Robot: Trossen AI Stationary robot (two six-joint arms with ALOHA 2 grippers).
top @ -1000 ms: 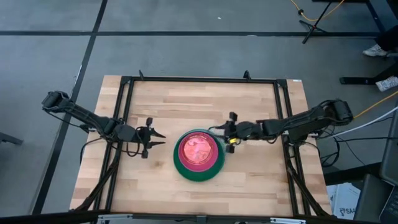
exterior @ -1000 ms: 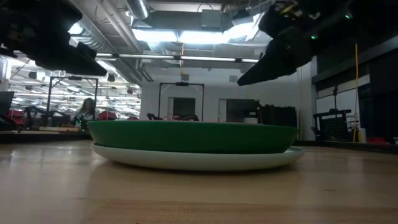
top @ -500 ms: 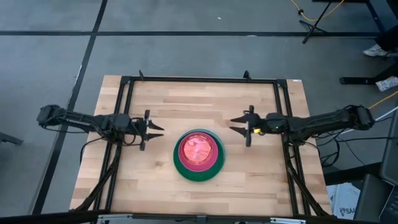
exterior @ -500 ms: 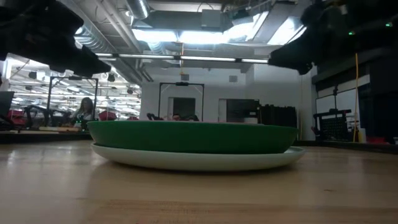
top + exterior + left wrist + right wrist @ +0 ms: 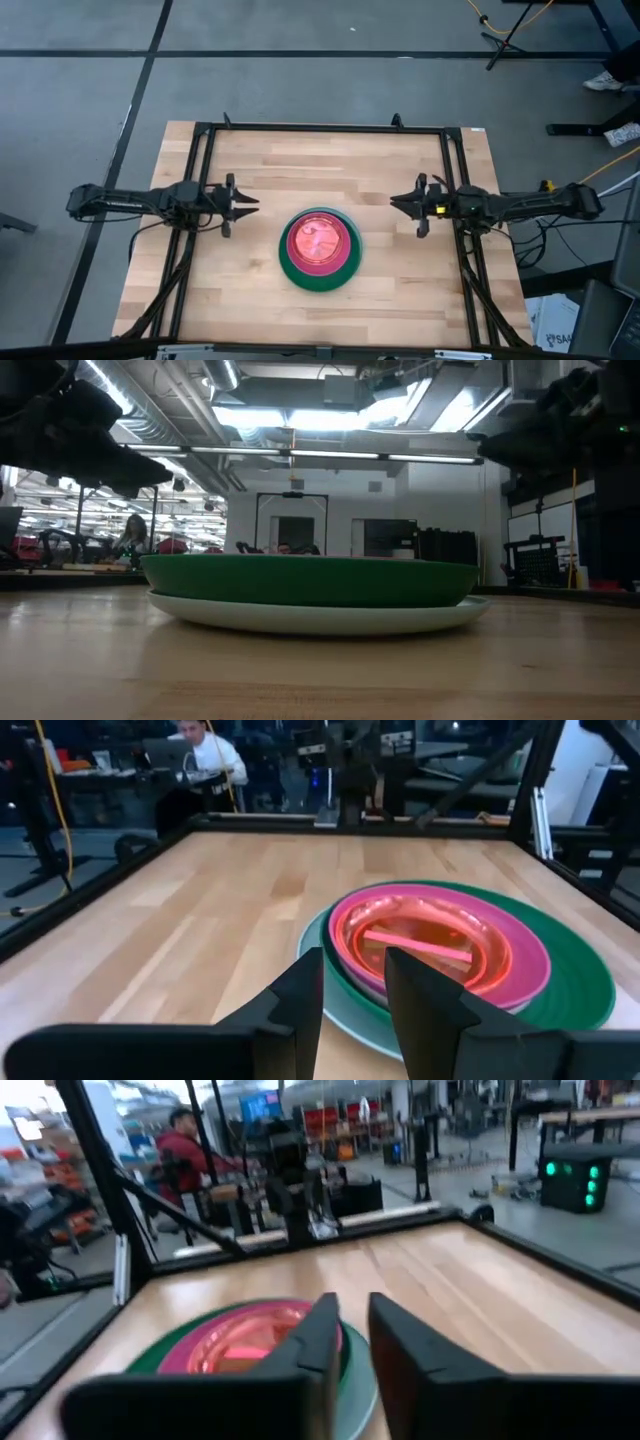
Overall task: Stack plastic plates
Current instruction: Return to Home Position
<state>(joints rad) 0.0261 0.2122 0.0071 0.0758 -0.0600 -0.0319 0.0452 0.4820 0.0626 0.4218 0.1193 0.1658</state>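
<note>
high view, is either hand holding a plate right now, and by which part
Nothing is held. The left hand and the right hand are empty, either side of the stack of round plastic plates topped by a translucent pink-red plate.

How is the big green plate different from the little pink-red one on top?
The green plate is wider and solid dark; the pink-red plate is smaller and see-through. The green plate lies underneath; the pink-red plate lies on top. Both are round.

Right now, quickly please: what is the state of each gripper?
Left gripper: fingers slightly open, holding nothing.
Right gripper: fingers slightly open, holding nothing.
</note>
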